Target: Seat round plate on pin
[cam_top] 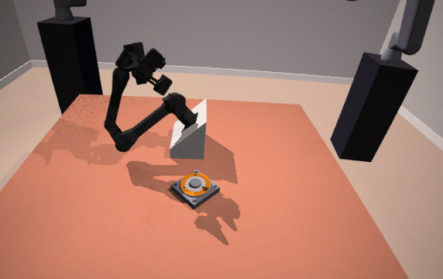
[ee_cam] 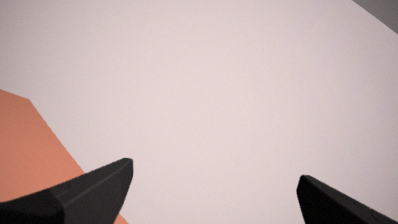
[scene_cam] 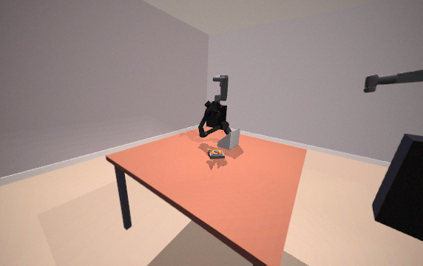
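Note:
The round plate [cam_top: 195, 194] has an orange outer ring and a pale inner ring. It sits around the grey post [cam_top: 195, 182] on the square dark grey base [cam_top: 186, 196] [scene_cam: 217, 157]. The plate's tab [cam_top: 206, 188] shows as a darker orange piece at its right front in the top view. The pin and any small tilt of the plate are too small to tell. My gripper [cam_top: 162, 72] [ee_cam: 216, 176] is open and empty, raised high behind the base and away from the plate. Its fingers stand wide apart in the wrist view.
The arm stands on a white and grey wedge [cam_top: 190, 149] [scene_cam: 229, 142] behind the base. Its folded elbow [cam_top: 122, 142] hangs low over the orange table [cam_top: 90, 232] [scene_cam: 256, 185] at the left. Black pedestals with grey arms stand beyond the table.

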Robot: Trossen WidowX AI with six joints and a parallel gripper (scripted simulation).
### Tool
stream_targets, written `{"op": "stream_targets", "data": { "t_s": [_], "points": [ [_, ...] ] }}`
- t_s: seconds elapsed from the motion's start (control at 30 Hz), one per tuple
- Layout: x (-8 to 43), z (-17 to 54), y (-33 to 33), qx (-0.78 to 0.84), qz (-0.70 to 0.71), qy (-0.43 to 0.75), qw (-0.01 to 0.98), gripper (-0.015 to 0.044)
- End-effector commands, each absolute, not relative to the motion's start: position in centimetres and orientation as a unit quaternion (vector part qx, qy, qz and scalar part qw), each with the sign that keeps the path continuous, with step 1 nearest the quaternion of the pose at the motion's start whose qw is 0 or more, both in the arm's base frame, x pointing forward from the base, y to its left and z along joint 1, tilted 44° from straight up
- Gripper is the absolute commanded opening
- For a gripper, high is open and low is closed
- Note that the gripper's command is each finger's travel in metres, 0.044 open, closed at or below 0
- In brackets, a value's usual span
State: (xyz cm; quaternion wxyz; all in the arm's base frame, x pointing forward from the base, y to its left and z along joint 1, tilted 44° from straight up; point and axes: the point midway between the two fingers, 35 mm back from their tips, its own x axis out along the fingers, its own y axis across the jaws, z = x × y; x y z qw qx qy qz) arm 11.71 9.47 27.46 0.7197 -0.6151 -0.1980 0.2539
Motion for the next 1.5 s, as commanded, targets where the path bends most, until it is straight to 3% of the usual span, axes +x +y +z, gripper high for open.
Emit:
{"op": "stream_targets", "data": {
  "t_s": [0.0, 0.47, 1.03, 1.47],
  "points": [
    [11.7, 27.5, 9.5, -0.616, 0.253, -0.196, 0.719, 0.0374],
    [12.1, 26.6, 15.2, -0.652, 0.208, -0.008, 0.729, 0.0006],
    [21.3, 17.7, 18.2, -0.589, 0.084, 0.297, 0.747, 0.0000],
    [28.2, 7.5, 14.5, -0.450, -0.060, 0.502, 0.736, 0.0000]
  ]
}}
